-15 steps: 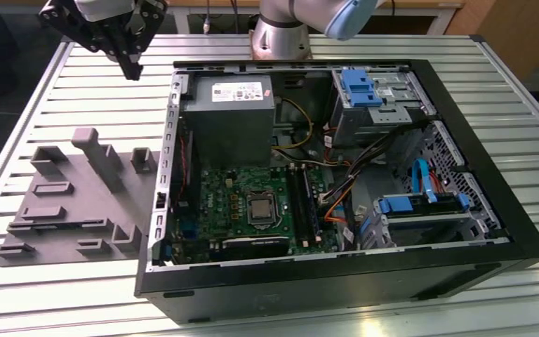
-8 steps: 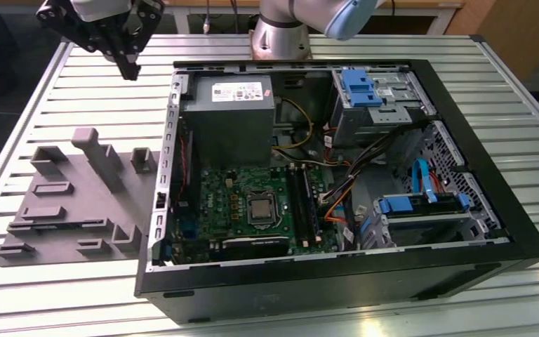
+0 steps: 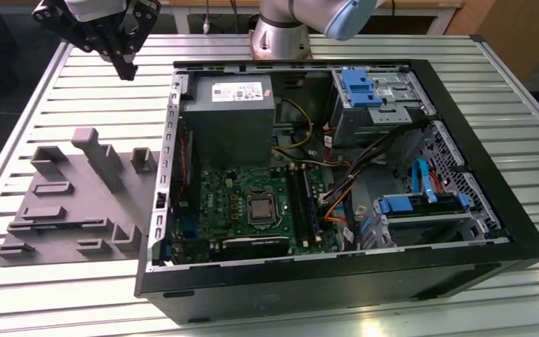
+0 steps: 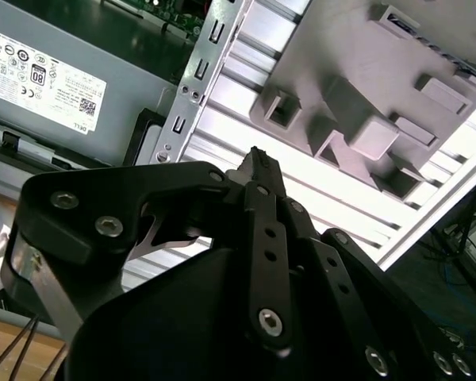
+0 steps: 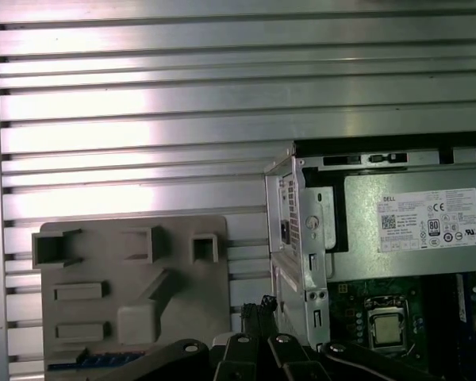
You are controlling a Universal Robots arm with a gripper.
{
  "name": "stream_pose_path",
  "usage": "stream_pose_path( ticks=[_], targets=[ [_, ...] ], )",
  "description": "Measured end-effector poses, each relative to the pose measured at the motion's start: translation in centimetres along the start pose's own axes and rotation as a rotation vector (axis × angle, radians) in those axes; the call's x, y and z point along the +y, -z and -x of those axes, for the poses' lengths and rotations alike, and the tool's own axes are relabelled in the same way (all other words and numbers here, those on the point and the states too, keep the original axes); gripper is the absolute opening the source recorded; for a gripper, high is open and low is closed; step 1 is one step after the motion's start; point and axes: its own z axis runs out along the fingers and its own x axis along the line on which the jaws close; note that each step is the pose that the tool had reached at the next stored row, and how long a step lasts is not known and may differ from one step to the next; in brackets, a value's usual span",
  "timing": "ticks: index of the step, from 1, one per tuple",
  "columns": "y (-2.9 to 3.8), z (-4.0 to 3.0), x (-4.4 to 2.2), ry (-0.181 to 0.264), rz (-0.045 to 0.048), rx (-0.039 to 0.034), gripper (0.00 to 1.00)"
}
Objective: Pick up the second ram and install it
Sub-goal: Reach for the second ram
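My gripper [image 3: 126,69] hangs high over the table's far corner at the exterior view's left, beyond the grey holder plate [image 3: 73,200]. Its fingers meet at a point with nothing between them, as both wrist views show [image 4: 256,157] [image 5: 260,305]. A thin dark bluish strip with small chips, apparently the second ram [image 5: 91,361], lies on the holder plate [image 5: 135,270], partly hidden behind the gripper's links. The green motherboard [image 3: 250,203] lies in the open computer case [image 3: 344,281], with its long black slots [image 3: 303,203] beside the processor.
The grey power supply [image 3: 227,116] fills the case's far left corner. Blue drive brackets [image 3: 420,203] and cable bundles sit at the exterior view's right. Upright blocks [image 3: 90,144] stand on the holder plate. The table [image 3: 82,295] is ribbed aluminium.
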Motion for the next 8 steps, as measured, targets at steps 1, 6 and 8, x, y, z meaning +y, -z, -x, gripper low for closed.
stream_pose_path(
  ticks=[1,6,8],
  targets=[
    [0.00,-0.06,-0.01,0.000,0.0000,0.0000,0.11],
    [0.01,-0.34,-0.03,0.000,0.0000,-0.0004,0.11],
    [0.02,-0.46,-0.04,0.000,0.0000,-0.0005,0.11]
  ],
)
